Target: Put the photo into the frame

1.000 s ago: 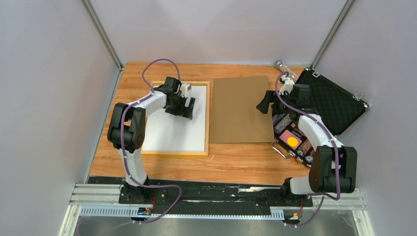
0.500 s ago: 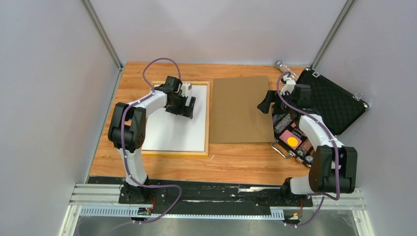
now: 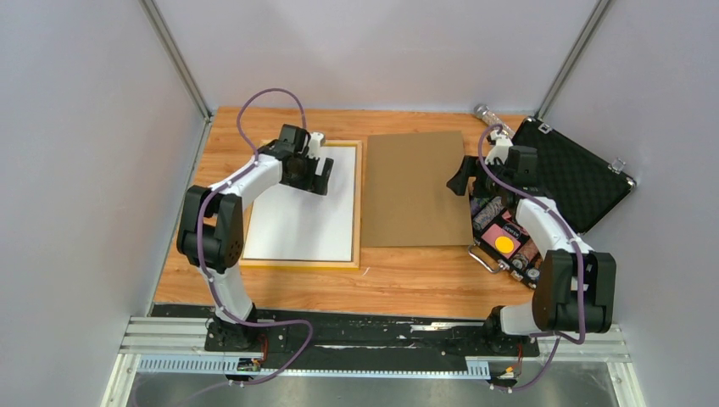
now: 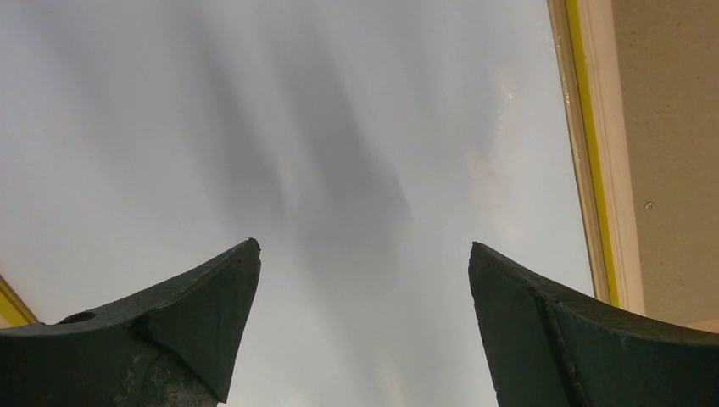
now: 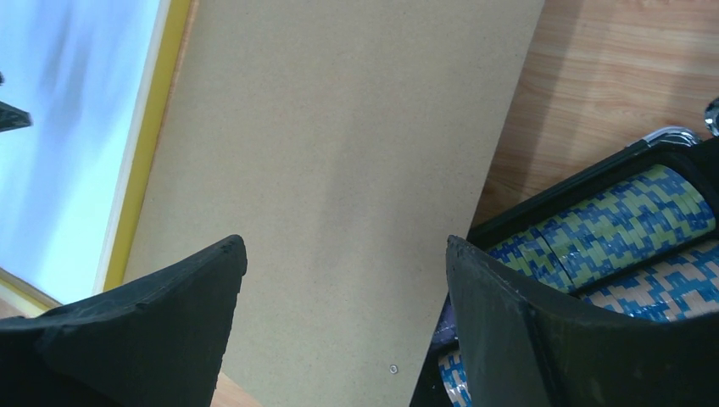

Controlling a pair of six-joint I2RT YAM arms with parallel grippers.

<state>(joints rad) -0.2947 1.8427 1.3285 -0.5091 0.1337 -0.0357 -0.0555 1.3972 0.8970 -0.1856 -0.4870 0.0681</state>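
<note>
Two grippers stand wide apart and hold nothing: your left gripper (image 3: pixel 320 176) hovers over the 12 o'clock end of the photo (image 3: pixel 298 222), and your right gripper (image 3: pixel 462 175) hangs over the 3 o'clock edge of the brown board (image 3: pixel 414 191), just beside the open case (image 3: pixel 578 174). The photo seems to lie flat inside the frame (image 3: pixel 359 203) at the 9 o'clock side of the worktop (image 3: pixel 407 280), showing only a plain white face. Press or drag with the left fingers and you could skew the sheet onto a rail or crease it. Reach for the board carelessly and you could push it onto the frame or knock the case. No printed side shows, so you cannot confirm which way the sheet faces. The left wrist view is too blurred to tell whether the fingertips touch it, and the arm hides the frame's 11 o'clock corner.
</note>
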